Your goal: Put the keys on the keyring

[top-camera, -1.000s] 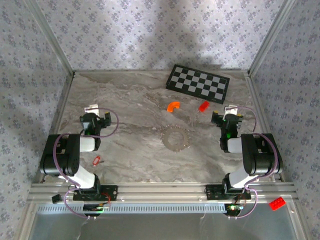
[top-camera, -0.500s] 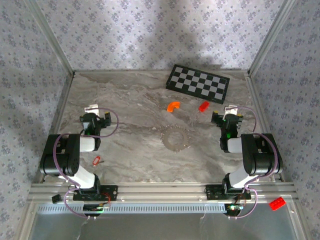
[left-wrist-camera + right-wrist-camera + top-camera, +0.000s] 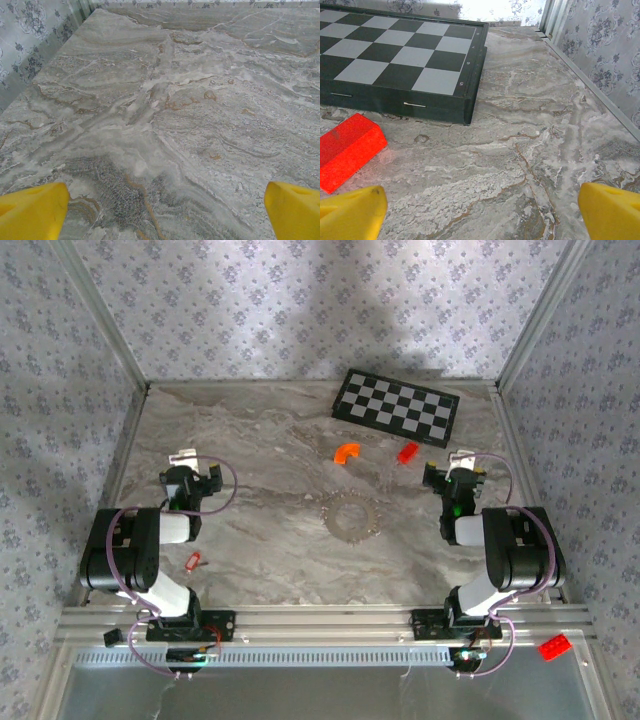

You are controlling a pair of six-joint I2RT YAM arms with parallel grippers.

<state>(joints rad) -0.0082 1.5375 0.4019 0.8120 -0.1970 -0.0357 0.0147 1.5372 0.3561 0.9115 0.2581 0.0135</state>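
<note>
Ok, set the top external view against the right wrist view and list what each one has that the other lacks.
Top external: the keyring, the key, an orange arc, a red brick past the front rail, and the left gripper. Right wrist: silver clasps on the checkered board, along its dark side edge. Shared: that board, the red block beside it, the marble table, and the right gripper, open.

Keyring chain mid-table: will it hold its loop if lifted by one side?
Probably not: the keyring looks like thin beaded chain, so it likely sags limp. It lies flat on the smooth-looking table, so pinching may be fiddly and a nudge could slide it.
</note>
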